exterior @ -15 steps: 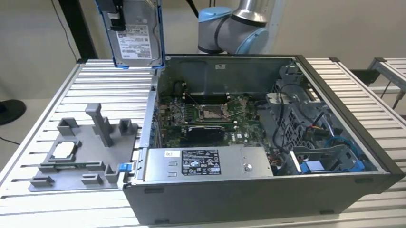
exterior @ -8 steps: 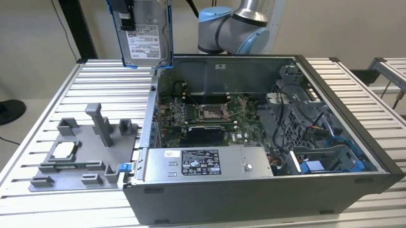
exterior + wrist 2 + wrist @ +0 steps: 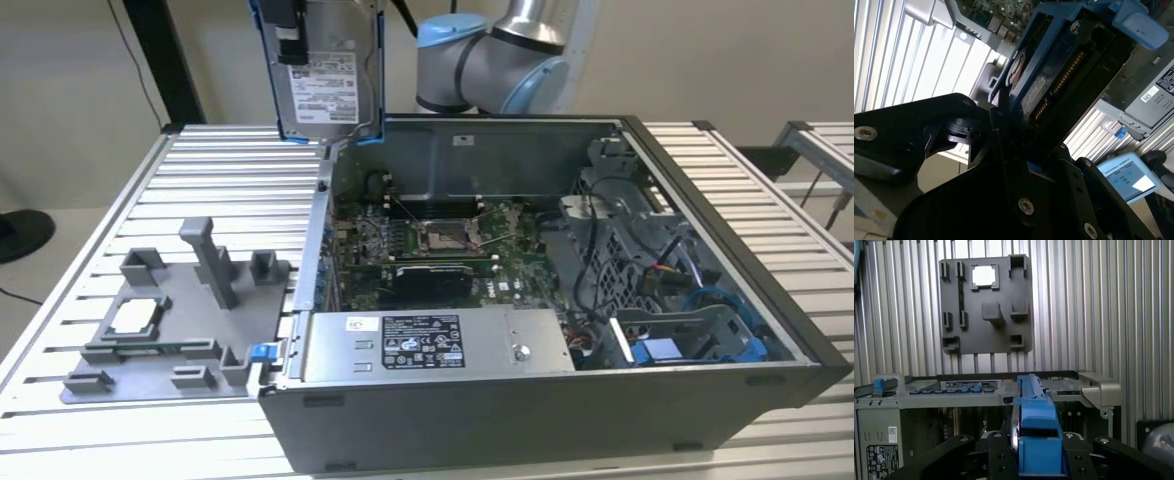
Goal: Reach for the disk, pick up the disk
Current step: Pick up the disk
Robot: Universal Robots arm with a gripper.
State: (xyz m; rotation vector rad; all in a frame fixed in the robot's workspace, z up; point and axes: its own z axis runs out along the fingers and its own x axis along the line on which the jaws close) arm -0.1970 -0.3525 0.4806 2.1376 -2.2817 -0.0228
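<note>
Disk (image 3: 327, 80) aloft — one drive, held edge-on over the case (image 3: 534, 400) wall.
Gripper (image 3: 1038, 455) — two fingers (image 3: 999, 456) clamped on its blue bracket.

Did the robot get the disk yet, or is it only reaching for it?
Done: the reach and the grab. The disk hangs in the air above a far corner of the open computer case.
In hand: the gripper is shut on the disk's blue frame, as the first wrist view shows.
Left: nothing of the pick-up seems to be left.
</note>
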